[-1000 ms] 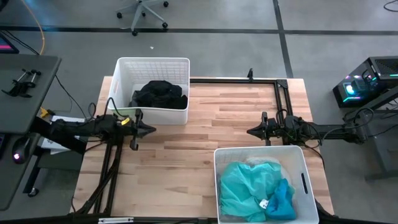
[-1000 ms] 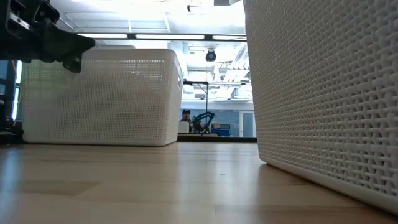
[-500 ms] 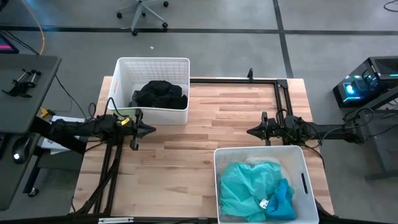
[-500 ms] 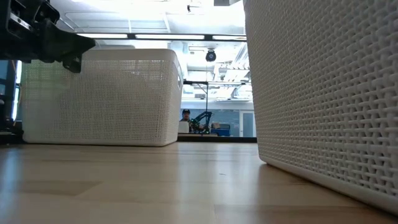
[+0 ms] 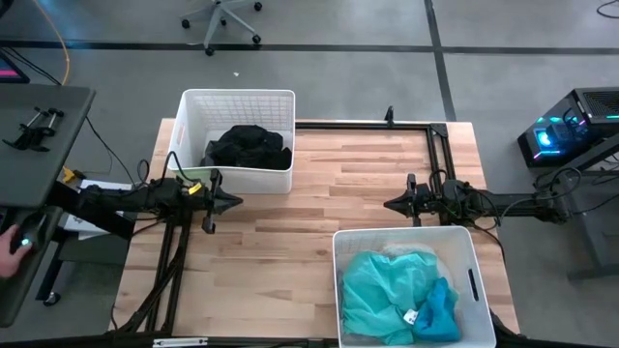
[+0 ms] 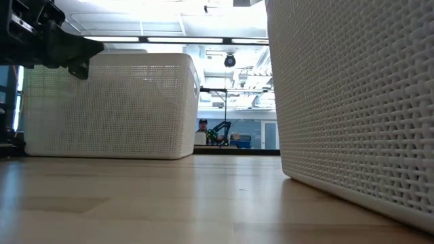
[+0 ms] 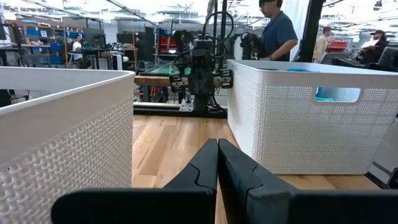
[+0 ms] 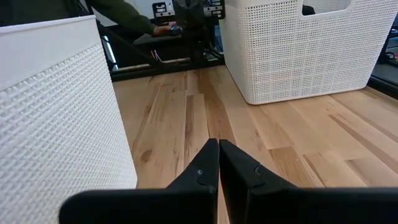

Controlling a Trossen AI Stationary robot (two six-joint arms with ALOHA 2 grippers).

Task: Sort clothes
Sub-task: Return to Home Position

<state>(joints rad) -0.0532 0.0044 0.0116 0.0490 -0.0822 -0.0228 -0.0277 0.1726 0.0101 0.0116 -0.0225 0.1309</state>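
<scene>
Black garments [image 5: 248,147] lie heaped in the white bin [image 5: 193,101] at the table's far left. Turquoise and bright blue garments [image 5: 398,295] with a pale one behind them lie in the white bin [image 5: 340,242] at the near right. My left gripper [image 5: 238,203] is shut and empty, level above the table just near of the far-left bin; it also shows in the left wrist view [image 7: 217,149]. My right gripper [image 5: 388,205] is shut and empty, level above the table just far of the near-right bin; it also shows in the right wrist view [image 8: 219,149].
Bare wooden tabletop [image 5: 309,213] lies between the two grippers. A black metal frame [image 5: 437,135] runs along the table's far right. A person [image 7: 277,34] stands beyond the table, and a hand [image 5: 12,244] rests on a mouse at a side desk to the left.
</scene>
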